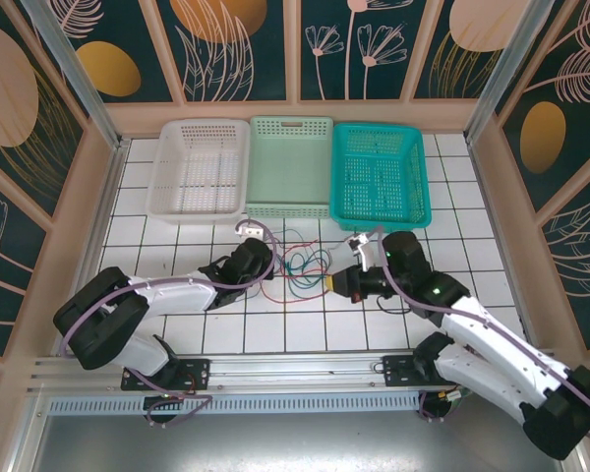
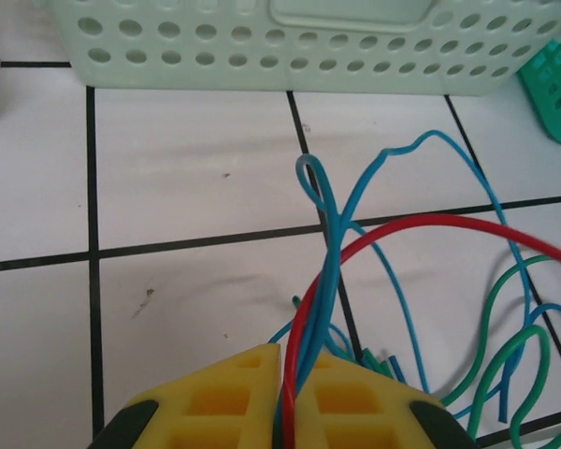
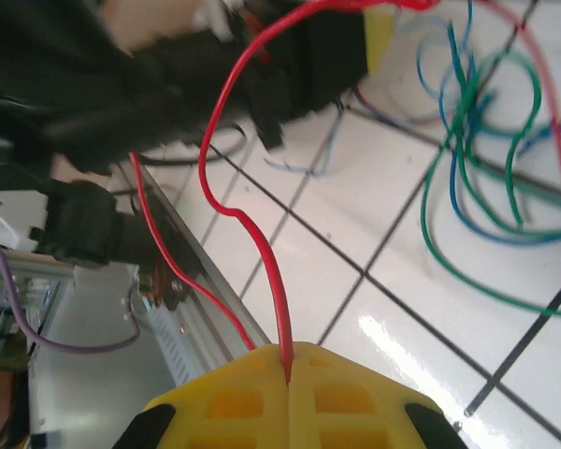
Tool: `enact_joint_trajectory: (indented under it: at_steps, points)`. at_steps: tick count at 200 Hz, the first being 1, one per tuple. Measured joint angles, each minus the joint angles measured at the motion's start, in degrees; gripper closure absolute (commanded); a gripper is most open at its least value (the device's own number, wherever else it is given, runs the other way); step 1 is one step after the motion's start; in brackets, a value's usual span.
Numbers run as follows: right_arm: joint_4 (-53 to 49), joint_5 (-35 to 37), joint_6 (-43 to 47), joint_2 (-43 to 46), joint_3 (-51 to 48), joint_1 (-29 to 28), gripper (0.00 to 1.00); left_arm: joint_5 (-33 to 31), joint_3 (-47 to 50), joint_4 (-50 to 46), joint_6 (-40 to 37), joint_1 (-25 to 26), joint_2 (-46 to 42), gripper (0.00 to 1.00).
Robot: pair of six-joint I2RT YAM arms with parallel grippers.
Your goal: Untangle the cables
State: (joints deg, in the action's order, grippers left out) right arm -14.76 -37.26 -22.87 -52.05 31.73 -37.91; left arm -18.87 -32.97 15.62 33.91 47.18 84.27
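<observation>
The cables point(image 1: 301, 264) lie in a loose tangle of blue, green and red loops on the white tiles between my two grippers. My left gripper point(image 1: 267, 262) sits at the tangle's left edge. Its yellow fingers point(image 2: 224, 393) are shut on a bundle of blue cable point(image 2: 333, 253) and red cable point(image 2: 402, 223), with green loops point(image 2: 491, 327) lying to the right. My right gripper point(image 1: 337, 282) is at the tangle's right side, shut point(image 3: 288, 360) on a single red cable point(image 3: 262, 251) that runs up toward the left arm. Green and blue loops point(image 3: 467, 140) rest on the tiles beyond.
Three baskets stand in a row at the back: white point(image 1: 199, 167), mint green point(image 1: 290, 162) and teal point(image 1: 381, 172). The mint basket's wall point(image 2: 290, 47) is close ahead of the left gripper. A metal rail point(image 1: 275, 369) runs along the near table edge.
</observation>
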Motion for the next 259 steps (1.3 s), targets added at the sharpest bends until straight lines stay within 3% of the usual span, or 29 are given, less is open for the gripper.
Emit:
enact_joint_trajectory:
  at_steps: [30,59,99,139,189,259]
  points:
    - [0.07,-4.28,0.07,-6.36,-0.50,-1.46,1.00,-0.02,-2.75,-0.02,-0.46,0.00,0.50,0.89]
    - [5.16,-10.54,-0.17,-0.57,-0.57,-0.63,1.00,0.02,-3.50,0.37,-0.61,0.00,1.64,0.88]
    - [12.35,-18.36,-3.76,8.46,-0.61,4.68,1.00,0.24,-2.80,0.76,-0.59,0.00,2.19,0.88]
    - [17.70,-21.55,-7.76,12.20,-0.04,5.97,1.00,0.46,-2.80,0.85,-0.55,0.00,3.43,0.89]
    - [12.13,-18.88,-4.20,14.32,15.58,7.56,1.00,0.94,-2.80,0.83,-0.39,0.00,4.96,0.89]
    - [2.21,-3.06,6.71,16.04,32.76,7.56,1.00,1.92,-2.80,0.83,-0.46,0.00,6.08,0.89]
